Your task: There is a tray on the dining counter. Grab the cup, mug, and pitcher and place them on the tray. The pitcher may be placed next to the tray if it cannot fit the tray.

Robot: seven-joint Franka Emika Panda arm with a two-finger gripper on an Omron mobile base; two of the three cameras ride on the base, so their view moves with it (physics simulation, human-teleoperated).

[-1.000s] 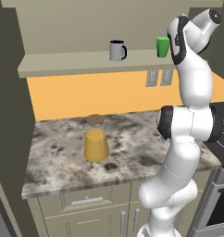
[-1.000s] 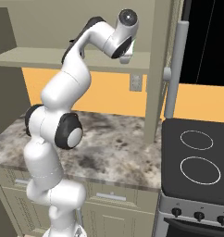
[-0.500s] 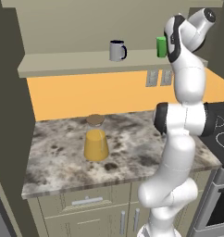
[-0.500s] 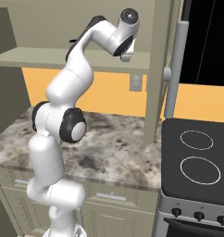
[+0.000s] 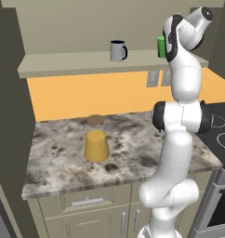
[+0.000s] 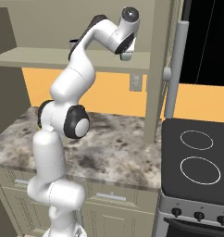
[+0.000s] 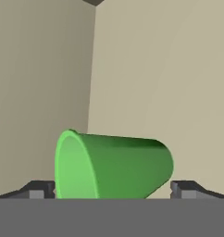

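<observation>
Up on the shelf [image 5: 63,65], the cup [image 5: 160,47] stands near the right end, partly hidden behind the arm's upper link in the left base view. The mug [image 5: 117,50] stands on the same shelf, well apart to the cup's left, its dark handle turned toward the cup.

Seen from the hand view, the cup [image 7: 113,165] appears lying sideways because the camera is rolled; its open rim faces left in that view and its narrower base faces right. The claw [image 7: 113,189] is spread wide, released, holding nothing. One fingertip [image 7: 37,190] shows just outside the cup's rim and the other just outside its base, so the cup sits between them. Whether either fingertip touches the cup I cannot tell.

Lower down, the pitcher [image 5: 96,140] stands upright on the bench [image 5: 133,148], about midway between its front and back edges and left of the arm, its brown lid on and orange-yellow liquid inside.

From the right base view, the arm reaches up to the shelf [image 6: 26,54], with a black stove top [image 6: 197,159] to the right of the bench [image 6: 118,148].
</observation>
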